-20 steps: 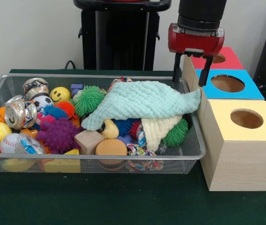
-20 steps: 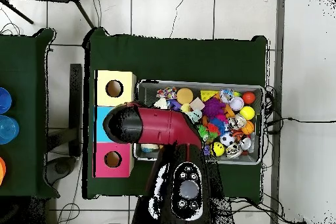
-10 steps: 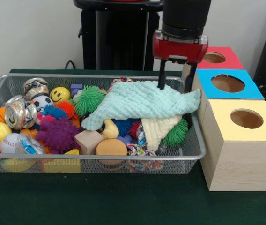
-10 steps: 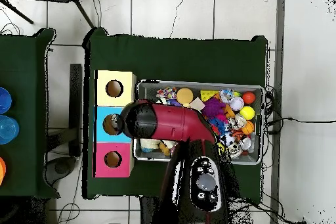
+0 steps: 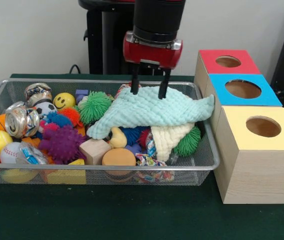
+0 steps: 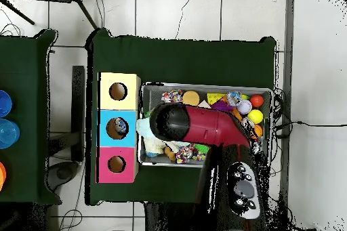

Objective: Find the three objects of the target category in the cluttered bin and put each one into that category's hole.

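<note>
Two fingers of the gripper [image 5: 150, 90] are held apart, empty, above the cloth [image 5: 152, 111] at the bin's [image 5: 102, 169] one o'clock. Toys beneath are hidden; the cloth could be snagged and dragged.

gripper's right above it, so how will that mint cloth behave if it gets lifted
The mint cloth lies draped and folded over the toys, so it will probably hang limp and sag from the open gripper. Its quilted texture suggests decent grip. It may snag the spiky green ball beneath it.
</note>
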Robot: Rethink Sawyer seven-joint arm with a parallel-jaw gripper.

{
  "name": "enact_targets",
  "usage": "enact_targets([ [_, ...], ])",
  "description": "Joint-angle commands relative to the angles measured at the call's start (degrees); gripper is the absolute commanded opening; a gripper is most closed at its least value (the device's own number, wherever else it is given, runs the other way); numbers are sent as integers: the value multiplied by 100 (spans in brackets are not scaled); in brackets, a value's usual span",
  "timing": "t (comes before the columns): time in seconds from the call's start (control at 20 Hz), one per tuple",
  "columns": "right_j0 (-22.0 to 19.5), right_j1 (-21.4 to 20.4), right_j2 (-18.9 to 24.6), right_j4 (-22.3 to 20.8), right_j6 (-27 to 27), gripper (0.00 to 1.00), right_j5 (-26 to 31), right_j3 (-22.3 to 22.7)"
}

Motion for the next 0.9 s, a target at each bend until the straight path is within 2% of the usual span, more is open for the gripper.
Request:
enact_targets([
  [0.05,-386,195,795,-470,-942,100,805,-450],
  [0.9,-1029,350,1329,-859,-1292,100,1370,-899],
])
